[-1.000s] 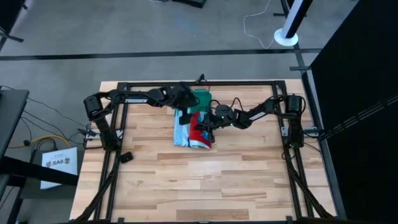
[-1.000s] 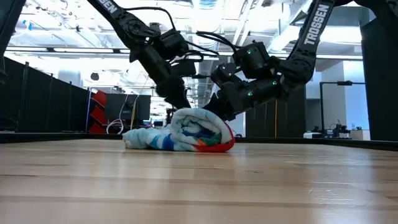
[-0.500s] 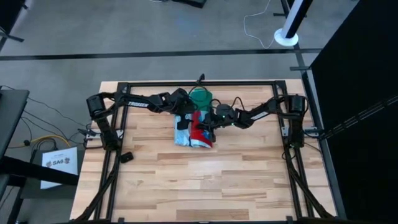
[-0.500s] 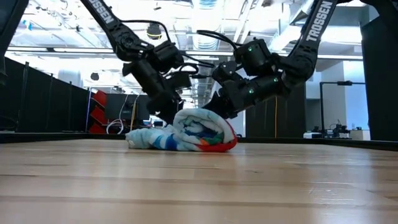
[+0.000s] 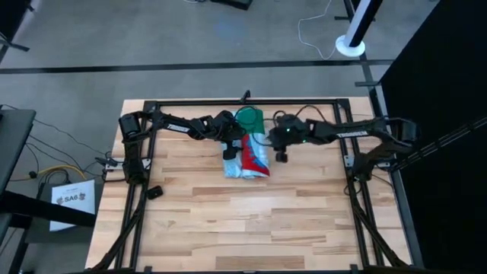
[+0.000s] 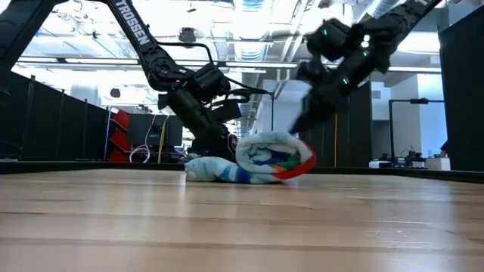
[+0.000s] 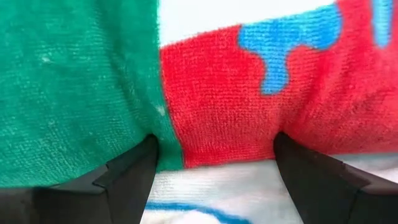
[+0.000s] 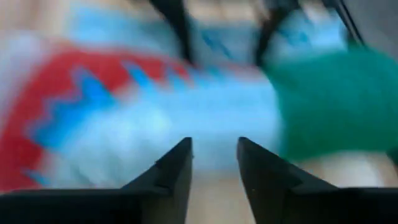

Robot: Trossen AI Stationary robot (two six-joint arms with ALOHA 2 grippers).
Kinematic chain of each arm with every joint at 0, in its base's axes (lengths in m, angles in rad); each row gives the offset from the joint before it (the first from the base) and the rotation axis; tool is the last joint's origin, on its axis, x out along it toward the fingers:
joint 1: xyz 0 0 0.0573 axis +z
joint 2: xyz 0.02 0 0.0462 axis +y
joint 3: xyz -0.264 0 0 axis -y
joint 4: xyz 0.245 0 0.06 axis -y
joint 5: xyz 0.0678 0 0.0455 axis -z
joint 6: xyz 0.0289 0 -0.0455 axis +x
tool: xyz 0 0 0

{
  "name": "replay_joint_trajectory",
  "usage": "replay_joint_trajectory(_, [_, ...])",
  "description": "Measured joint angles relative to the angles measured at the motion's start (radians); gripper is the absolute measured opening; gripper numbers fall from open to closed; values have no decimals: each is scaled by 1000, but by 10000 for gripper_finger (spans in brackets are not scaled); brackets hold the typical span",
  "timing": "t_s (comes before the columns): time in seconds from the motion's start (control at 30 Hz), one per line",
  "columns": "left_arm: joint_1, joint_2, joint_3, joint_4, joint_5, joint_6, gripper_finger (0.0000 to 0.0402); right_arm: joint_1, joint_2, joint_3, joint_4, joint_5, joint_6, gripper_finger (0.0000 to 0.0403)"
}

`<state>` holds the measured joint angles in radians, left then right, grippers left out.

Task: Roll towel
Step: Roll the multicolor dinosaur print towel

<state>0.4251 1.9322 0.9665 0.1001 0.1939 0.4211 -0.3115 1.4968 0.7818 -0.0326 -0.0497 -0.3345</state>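
Towel [image 5: 245, 156] roll against spread left hand [image 5: 230, 146] fingers [image 7: 130, 180]

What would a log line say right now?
towel: part rolled | left hand: open, on towel | right hand: open, close to towel

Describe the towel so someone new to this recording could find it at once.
Look at the far middle of the wooden table, between the two dark arms. The towel lies there as a partly rolled bundle, green at its far end, light blue with red and white toward the near end. It is the only cloth in view.
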Motion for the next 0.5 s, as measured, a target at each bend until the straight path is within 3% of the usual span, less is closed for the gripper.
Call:
replay_joint_trajectory(0.23, [-55, 38, 0, 113, 99, 12, 307, -117, 56, -57, -57, 26, -82, 175])
replay_joint_trajectory(0.4, [-92, 96, 1, 228, 117, -14, 307, -73, 145, -58, -35, 19, -72, 185])
replay_joint_trajectory(0.5, [-98, 124, 2, 263, 110, -51, 307, -15, 132, -51, -56, 30, -23, 185])
